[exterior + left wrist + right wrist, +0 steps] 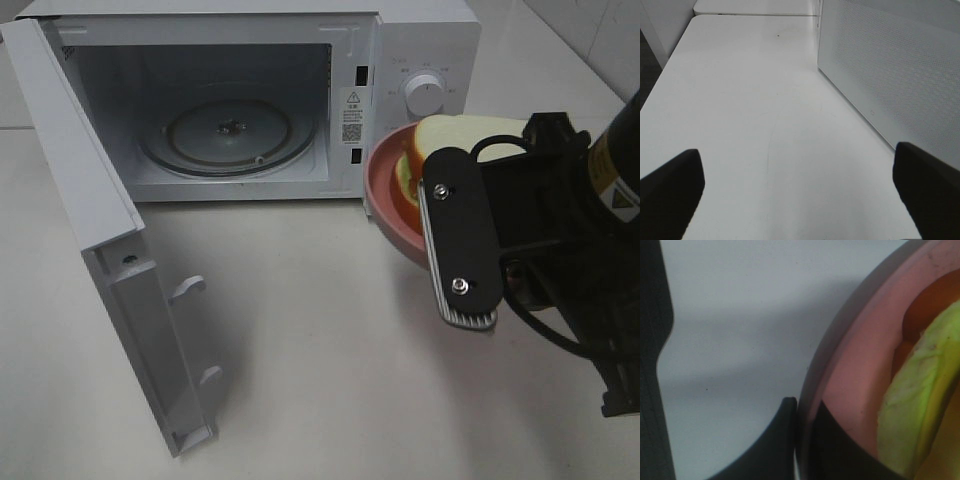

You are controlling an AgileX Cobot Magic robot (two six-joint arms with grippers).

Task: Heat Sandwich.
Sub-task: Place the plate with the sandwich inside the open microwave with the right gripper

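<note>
The sandwich [450, 135], pale yellow-green with orange-red layers, lies on a round pink plate [385, 190] held tilted in the air by the microwave's front right corner. My right gripper [430, 235] is shut on the plate's rim. The right wrist view shows its fingers [785, 440] pinching the plate [860, 365] rim, with the sandwich [920, 390] close by. The white microwave [420, 40] stands with its door [110, 250] swung open to the left and its glass turntable [228, 130] bare. My left gripper [800, 200] is open over the bare table, outside the exterior high view.
The microwave's control knob [425, 95] sits just behind the plate. The open door juts toward the table's front left. In the left wrist view the microwave door's perforated outer face [890, 65] stands over the white table [750, 100].
</note>
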